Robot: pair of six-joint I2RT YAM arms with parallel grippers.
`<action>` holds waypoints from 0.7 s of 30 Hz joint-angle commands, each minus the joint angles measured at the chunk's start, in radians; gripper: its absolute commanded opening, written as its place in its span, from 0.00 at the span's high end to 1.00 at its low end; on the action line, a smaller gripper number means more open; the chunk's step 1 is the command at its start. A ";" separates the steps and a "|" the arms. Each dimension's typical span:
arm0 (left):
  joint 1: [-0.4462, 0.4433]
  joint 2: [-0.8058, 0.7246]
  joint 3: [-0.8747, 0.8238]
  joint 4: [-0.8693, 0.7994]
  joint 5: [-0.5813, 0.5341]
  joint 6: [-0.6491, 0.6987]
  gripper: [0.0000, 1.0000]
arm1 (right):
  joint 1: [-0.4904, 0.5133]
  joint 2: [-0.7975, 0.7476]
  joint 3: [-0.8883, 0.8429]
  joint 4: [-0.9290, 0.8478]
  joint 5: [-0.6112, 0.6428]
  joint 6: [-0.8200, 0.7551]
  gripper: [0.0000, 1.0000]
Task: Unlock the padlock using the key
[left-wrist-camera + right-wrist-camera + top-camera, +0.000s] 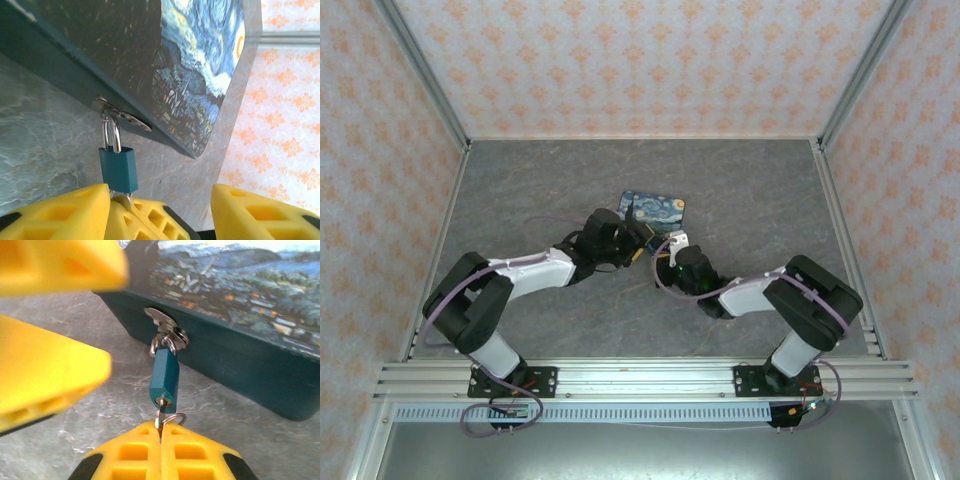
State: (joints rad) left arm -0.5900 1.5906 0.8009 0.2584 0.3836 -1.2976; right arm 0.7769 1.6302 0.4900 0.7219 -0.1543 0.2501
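The teal padlock (118, 167) (164, 380) hangs by its thin shackle from the metal hasp (165, 322) on the front of the painted tin. The small silvery key (159, 420) sits in the keyhole on the padlock's underside, its ring beside it. My right gripper (160, 430) is shut on the key just below the padlock. My left gripper (160, 195) is open. One of its yellow fingers (75, 210) is close beside the padlock's lower end, and the other is far off to the right. In the top view both grippers (642, 245) (672, 246) meet at the tin's near edge.
The blue Starry-Night tin (653, 208) lies on the grey marbled table (750, 190), just beyond the grippers. Patterned walls with metal frame rails (845, 230) close in the table on three sides. Open tabletop lies to the left, right and behind the tin.
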 commanded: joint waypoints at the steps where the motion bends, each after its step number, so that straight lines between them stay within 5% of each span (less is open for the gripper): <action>1: 0.029 -0.065 -0.021 -0.107 -0.036 0.081 0.40 | -0.016 0.058 0.008 0.080 -0.144 0.247 1.00; 8: 0.108 -0.167 -0.033 -0.245 -0.079 0.185 0.33 | -0.062 0.183 -0.031 0.337 -0.272 0.536 1.00; 15: 0.201 -0.113 0.031 -0.289 -0.035 0.295 0.28 | -0.070 0.217 -0.043 0.364 -0.268 0.626 0.99; 21: 0.257 -0.016 0.135 -0.293 -0.005 0.392 0.26 | -0.109 0.133 -0.090 0.316 -0.246 0.607 0.67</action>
State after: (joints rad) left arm -0.3504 1.5497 0.8730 -0.0132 0.3595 -0.9951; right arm 0.6899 1.8126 0.4320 1.0451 -0.4206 0.8528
